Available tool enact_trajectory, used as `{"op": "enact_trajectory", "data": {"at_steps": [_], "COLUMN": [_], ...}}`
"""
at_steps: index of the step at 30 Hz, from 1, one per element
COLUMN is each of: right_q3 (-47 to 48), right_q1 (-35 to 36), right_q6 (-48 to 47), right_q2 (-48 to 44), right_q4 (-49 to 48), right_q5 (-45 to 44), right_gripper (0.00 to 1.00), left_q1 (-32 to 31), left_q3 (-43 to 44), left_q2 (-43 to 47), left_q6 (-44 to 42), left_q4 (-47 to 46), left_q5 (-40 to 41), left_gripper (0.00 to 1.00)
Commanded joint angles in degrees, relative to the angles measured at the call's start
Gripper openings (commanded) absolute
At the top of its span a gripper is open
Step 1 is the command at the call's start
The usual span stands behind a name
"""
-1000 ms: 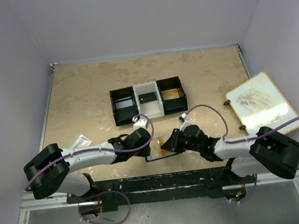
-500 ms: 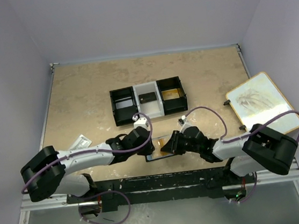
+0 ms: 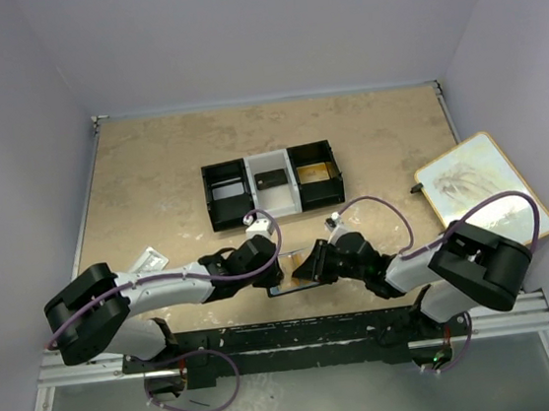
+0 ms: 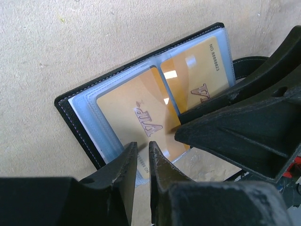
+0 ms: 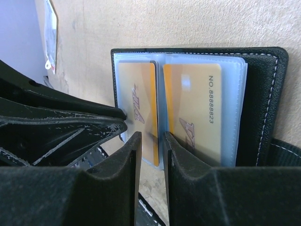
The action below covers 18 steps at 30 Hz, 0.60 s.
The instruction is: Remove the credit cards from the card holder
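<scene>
The card holder [image 4: 74,120] [image 5: 263,103] lies open and flat near the table's front edge [image 3: 282,286]. Its pale-blue sleeves hold two gold credit cards: one [image 4: 136,108] [image 5: 138,94] on the left page and one [image 4: 197,66] [image 5: 193,103] on the right. My left gripper [image 4: 141,146] [image 3: 278,269] sits at the near edge of the left card, jaws a narrow slit apart, nothing pinched. My right gripper [image 5: 151,139] [image 3: 301,266] faces it, open over the sleeves' middle fold. One of its fingers [image 4: 225,127] lies on the right card.
A black-and-white three-compartment tray [image 3: 227,209] stands mid-table with a dark card in its middle bay and a gold one in its right bay. A white packet [image 3: 149,259] lies behind the left arm. A wood-framed board [image 3: 481,192] sits at the right edge.
The right arm's elbow has swung inward and its gripper has edged left onto the card holder. The left gripper has stayed at the holder.
</scene>
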<state>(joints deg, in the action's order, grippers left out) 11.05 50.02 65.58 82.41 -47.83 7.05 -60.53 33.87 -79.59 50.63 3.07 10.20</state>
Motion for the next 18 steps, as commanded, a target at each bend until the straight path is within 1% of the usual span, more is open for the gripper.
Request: {"op": "enact_trajectory", "data": {"at_steps": [1,4,6,9,12,15,18], "right_q3": [-1.1,-0.5,0.5,-0.1,-1.1,-0.6,-1.3], "right_q1": [0.0,0.0,0.0,0.0,0.0,0.0,-0.1], "right_q6": [0.1,-1.8,-4.9,-4.4,-2.2,-2.2,-1.1], "right_q2": [1.3,2.1,3.3,4.6,4.4,3.2,1.7], "right_q4": [-3.4,-5.0,-8.1,-10.1,-10.1,-7.6,-6.5], "right_q5": [0.8,1.7,4.8,5.9,3.6,2.8,1.5], "right_gripper": [0.28,0.28,0.25,0.09,0.00,0.00,0.00], "left_q1": [-0.6,-0.7,-0.8,-0.9,-0.9,-0.9,-0.9], "left_q3": [-2.0,-2.7,-3.0,-3.4,-2.9,-2.3,-1.7], "left_q2": [-1.1,-1.2,-1.2,-0.9,-0.2,1.5,3.5], "left_q6": [0.9,1.2,1.4,1.5,1.4,1.2,1.2], "left_q4": [2.7,2.1,1.8,1.7,2.5,3.5,4.9], "left_q5": [1.9,1.8,1.6,2.0,2.8,3.5,4.6], "left_gripper": [0.13,0.13,0.13,0.13,0.13,0.14,0.19]}}
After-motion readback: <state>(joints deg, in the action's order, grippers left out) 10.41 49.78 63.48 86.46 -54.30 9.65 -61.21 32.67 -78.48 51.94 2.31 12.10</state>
